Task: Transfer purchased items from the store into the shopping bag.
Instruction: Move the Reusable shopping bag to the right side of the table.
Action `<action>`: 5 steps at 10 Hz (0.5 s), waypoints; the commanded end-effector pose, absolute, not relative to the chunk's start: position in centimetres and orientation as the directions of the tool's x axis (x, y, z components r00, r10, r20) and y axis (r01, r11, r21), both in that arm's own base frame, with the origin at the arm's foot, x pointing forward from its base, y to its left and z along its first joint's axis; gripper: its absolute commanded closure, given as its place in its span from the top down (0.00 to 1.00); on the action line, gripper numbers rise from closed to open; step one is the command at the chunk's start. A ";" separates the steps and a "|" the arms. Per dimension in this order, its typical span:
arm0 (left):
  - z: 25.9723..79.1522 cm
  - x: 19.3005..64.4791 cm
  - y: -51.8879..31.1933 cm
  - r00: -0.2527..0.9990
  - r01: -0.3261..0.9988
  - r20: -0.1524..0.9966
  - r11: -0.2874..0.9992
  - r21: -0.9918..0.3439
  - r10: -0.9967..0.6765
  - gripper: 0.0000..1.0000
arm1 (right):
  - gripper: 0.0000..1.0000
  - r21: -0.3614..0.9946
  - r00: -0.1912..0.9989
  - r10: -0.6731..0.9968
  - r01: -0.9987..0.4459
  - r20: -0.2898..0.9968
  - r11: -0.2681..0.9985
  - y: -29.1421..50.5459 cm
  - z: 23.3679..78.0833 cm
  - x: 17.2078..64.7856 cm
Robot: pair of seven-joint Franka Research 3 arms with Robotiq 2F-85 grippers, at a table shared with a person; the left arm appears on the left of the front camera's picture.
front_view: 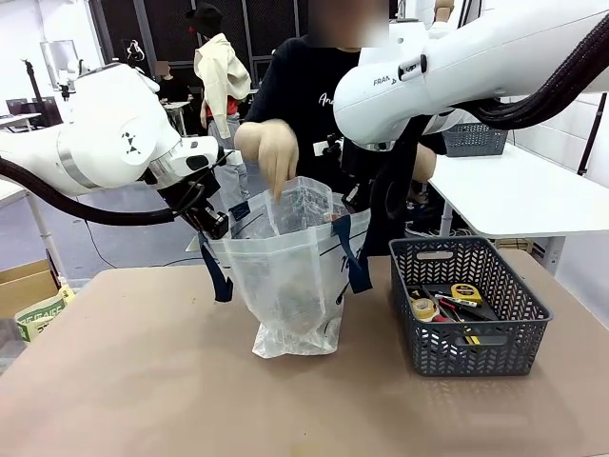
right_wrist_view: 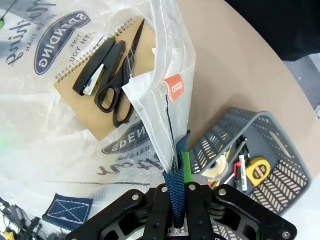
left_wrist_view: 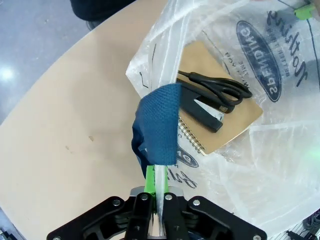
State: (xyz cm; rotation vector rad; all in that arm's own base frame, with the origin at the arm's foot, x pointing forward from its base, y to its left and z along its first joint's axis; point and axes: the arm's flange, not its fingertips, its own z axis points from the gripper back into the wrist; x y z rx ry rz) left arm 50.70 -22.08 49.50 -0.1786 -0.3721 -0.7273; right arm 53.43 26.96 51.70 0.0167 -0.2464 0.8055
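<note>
One crinkly translucent plastic bag (front_view: 290, 286)

Tan tabletop (front_view: 143, 381); beyond, white side table (front_view: 533, 195) with small grey basket (front_view: 473, 139); cardboard box (front_view: 24, 286) left.

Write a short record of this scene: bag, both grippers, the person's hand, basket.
shopping bag: upright on the table, mouth held open
left gripper: shut on the bag's rim and navy strap
right gripper: shut on the other navy strap
person's hand: at the bag's mouth, fingers down
in bag: notebook, scissors, stapler
basket: holds tape measure, tape roll, small tools
</note>
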 end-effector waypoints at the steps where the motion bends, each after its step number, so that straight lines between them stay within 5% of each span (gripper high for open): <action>1: 49.6 50.7 -22.0 0.689 0.671 0.396 0.740 -0.032 -0.608 0.00 | 0.00 -0.078 0.667 0.710 -0.714 0.224 0.696 26.9 51.7 53.5; 5: 49.6 50.7 -22.0 0.689 0.671 0.396 0.740 -0.032 -0.608 0.00 | 0.00 -0.078 0.667 0.710 -0.714 0.224 0.696 26.9 51.7 53.5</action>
